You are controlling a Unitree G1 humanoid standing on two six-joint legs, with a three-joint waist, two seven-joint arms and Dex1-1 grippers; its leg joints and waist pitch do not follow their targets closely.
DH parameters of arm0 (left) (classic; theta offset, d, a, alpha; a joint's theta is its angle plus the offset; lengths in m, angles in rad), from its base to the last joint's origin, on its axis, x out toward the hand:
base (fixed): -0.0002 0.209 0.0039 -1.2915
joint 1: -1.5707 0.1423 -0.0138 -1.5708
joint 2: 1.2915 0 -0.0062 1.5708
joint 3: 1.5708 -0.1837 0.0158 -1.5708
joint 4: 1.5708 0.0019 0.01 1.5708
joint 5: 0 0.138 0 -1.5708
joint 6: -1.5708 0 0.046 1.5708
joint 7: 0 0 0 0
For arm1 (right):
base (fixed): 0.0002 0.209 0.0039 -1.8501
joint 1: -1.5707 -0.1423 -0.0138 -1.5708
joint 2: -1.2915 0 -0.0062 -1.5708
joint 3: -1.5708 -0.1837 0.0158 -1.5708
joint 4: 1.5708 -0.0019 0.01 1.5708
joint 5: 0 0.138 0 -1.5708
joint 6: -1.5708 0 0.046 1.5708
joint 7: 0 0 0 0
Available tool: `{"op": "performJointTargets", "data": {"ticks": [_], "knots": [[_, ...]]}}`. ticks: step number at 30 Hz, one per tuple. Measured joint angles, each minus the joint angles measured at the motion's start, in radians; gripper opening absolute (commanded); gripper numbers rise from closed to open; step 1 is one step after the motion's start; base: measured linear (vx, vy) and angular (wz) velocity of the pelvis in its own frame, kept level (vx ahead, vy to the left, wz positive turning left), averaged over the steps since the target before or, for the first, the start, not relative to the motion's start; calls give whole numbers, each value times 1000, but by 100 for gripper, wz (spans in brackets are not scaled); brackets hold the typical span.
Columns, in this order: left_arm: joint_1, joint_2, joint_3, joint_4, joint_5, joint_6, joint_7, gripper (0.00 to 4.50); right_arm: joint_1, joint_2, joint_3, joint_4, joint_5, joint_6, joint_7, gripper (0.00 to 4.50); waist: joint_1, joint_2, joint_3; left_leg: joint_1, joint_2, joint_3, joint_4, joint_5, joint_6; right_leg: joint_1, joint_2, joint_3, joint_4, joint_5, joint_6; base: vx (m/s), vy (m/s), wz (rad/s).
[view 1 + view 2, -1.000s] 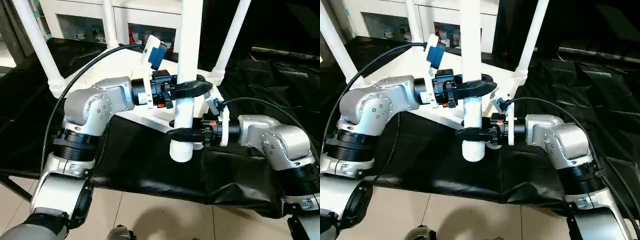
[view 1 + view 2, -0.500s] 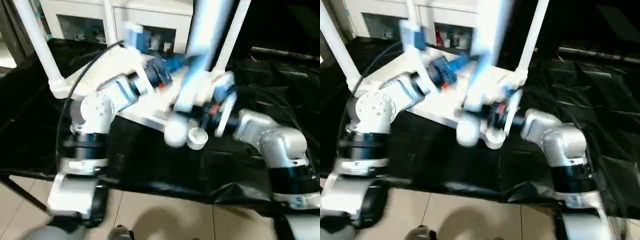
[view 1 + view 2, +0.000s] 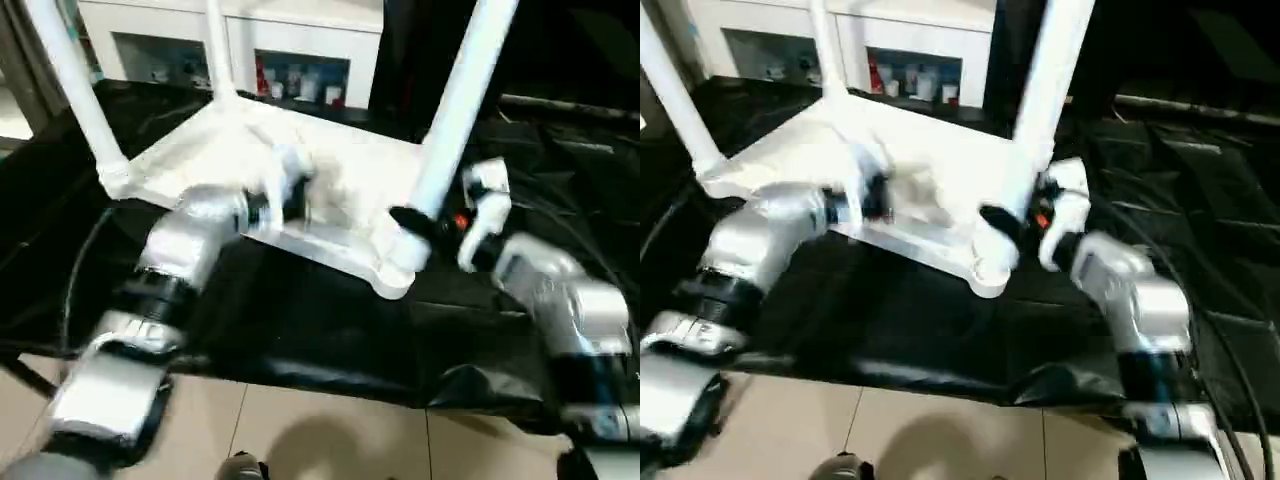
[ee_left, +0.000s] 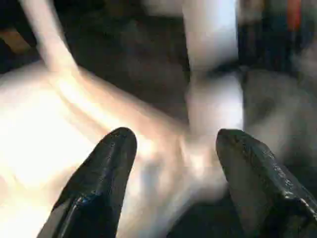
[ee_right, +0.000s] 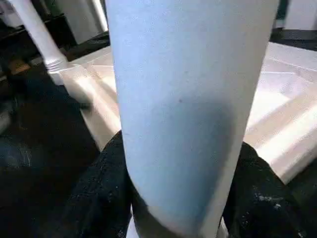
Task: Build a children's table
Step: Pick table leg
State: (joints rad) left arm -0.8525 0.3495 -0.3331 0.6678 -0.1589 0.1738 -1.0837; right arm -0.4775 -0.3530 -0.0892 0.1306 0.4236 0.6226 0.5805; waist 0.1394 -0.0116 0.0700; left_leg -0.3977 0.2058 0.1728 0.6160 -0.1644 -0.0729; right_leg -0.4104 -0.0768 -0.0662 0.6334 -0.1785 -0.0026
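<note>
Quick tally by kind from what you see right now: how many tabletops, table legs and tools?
Tabletops: 1, the tabletop
Legs: 4 that I can tell apart, far left leg, back leg, far right leg, near right leg
Tools: 2, left tool open, right tool closed on the near right leg
Total: 7

The tabletop (image 3: 330,190) and the leg (image 5: 188,109) look like smooth white plastic with a faint sheen. Around the tabletop, the surface (image 3: 300,320) wears glossy, creased black sheeting. The right hand (image 5: 176,198) has matt black fingers (image 5: 99,198); the forearms look like brushed silver metal.
</note>
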Motion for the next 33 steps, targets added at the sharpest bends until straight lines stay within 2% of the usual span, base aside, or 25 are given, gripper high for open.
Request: {"op": "performJointTargets", "data": {"ticks": [2,5,8,9,11,15,18,21,27,32,33], "knots": [[-3,-2,-26,46,31,-22,-39,305,12,-8,-10,-14,-4,1,-8,191,0,5,0,0,0,0,0,0,0,0,0,0,0,0,0,0,0,0],[-52,-35,-54,162,86,-108,-68,305,45,-23,-13,-50,-11,2,-15,191,2,14,-1,0,0,0,0,0,0,2,0,0,-1,0,-1,0,0,0],[-103,-60,-82,248,133,-192,-69,305,71,-25,-12,-80,-19,11,-27,191,-2,30,-2,4,0,0,0,-1,1,4,0,0,-2,1,-2,0,0,0],[-113,-68,-90,281,148,-221,-60,305,86,-26,-13,-103,-18,19,-31,191,-5,39,-4,6,0,1,0,-1,2,6,0,1,-3,1,-2,0,0,0],[-144,-92,-98,359,177,-260,-18,305,119,-35,-19,-152,-9,46,-41,191,-5,46,-3,9,0,1,-2,-1,2,9,0,1,-3,1,-1,0,0,0],[-177,-118,-103,452,226,-310,41,305,175,-65,-33,-240,8,98,-52,191,-18,57,-7,12,0,1,-3,-1,2,10,0,0,-3,1,-1,0,0,0],[-187,-131,-124,518,274,-331,87,305,208,-77,-48,-291,16,129,-60,191,-35,67,-13,12,-1,1,-3,-1,2,11,0,0,-4,1,-1,0,0,0],[-195,-141,-125,564,295,-336,141,305,230,-87,-64,-332,20,159,-72,191,-50,71,-14,12,-1,1,-4,-1,2,11,0,0,-4,1,-1,0,0,0],[-222,-154,-125,637,354,-343,252,305,291,-106,-82,-442,58,237,-86,191,-64,81,-17,12,-2,0,-4,-1,2,12,0,-1,-8,-2,4,0,0,0],[-222,-154,-122,655,360,-302,208,305,290,-116,-94,-445,60,247,-91,191,-73,84,-19,12,-2,-1,-5,-2,3,13,0,-1,-9,-2,4,0,0,0],[-222,-155,-123,662,362,-293,183,288,289,-119,-94,-445,59,247,-91,191,-76,85,-20,12,-2,-1,-5,-2,3,13,0,-1,-10,-2,4,0,0,0]]}}
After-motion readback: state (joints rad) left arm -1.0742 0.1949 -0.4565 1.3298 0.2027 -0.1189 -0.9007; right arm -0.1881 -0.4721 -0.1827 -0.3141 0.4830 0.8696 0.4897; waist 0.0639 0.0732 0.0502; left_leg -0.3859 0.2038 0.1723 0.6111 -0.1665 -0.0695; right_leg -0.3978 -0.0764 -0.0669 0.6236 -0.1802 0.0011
